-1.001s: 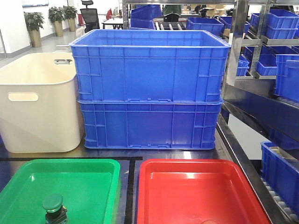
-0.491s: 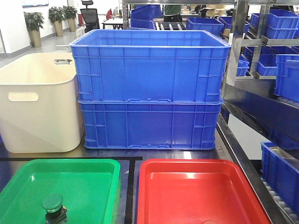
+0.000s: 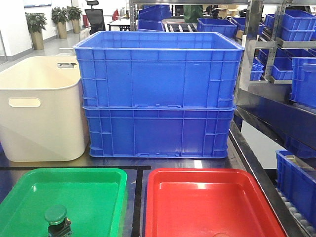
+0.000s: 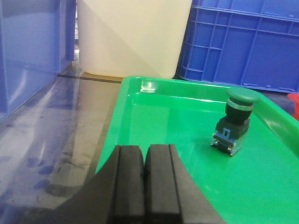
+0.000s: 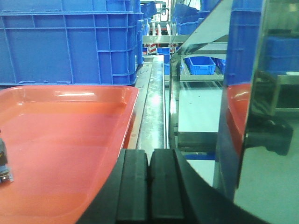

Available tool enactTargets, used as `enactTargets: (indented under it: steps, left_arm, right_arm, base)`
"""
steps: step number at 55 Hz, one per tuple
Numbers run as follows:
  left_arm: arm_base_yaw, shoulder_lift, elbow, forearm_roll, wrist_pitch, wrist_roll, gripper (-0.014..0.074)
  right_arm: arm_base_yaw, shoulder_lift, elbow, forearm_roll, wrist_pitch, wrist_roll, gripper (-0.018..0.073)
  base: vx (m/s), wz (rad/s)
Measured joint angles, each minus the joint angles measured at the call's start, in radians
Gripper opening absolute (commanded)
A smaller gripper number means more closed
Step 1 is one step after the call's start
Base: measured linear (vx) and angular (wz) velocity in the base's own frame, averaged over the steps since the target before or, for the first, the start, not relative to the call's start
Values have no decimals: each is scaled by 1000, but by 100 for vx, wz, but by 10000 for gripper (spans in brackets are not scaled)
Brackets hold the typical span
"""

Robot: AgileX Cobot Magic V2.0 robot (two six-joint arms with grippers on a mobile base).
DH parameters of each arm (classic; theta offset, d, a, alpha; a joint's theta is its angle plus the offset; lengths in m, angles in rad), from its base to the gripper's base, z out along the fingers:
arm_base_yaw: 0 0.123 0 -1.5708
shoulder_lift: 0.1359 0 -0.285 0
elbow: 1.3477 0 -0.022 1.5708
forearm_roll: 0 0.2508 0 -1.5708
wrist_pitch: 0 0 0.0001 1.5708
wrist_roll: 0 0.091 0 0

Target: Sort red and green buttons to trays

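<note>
A green-capped button (image 3: pixel 56 219) stands upright in the green tray (image 3: pixel 98 180) at the lower left, near its front. Beside it on the right lies the red tray (image 3: pixel 212 197). In the left wrist view the button (image 4: pixel 236 122) stands ahead and to the right of my left gripper (image 4: pixel 145 150), which is shut and empty over the green tray's (image 4: pixel 122 100) near left rim. My right gripper (image 5: pixel 149 155) is shut and empty by the right rim of the red tray (image 5: pixel 65 126). A small grey metal part (image 5: pixel 3 163) shows at that view's left edge inside the red tray; I cannot tell what it is.
Two stacked blue crates (image 3: pixel 158 94) stand behind the trays, with a cream tub (image 3: pixel 42 111) to their left. A metal rack with blue bins (image 3: pixel 296 74) runs along the right side. A dark table surface (image 4: pixel 51 126) lies left of the green tray.
</note>
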Motion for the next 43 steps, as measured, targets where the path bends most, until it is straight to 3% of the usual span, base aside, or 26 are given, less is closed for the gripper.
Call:
enactTargets:
  steps: [43]
  left_arm:
    - [0, 0, 0, 0, 0, 0, -6]
  right_arm:
    - [0, 0, 0, -2, 0, 0, -9]
  base:
    - [0, 0]
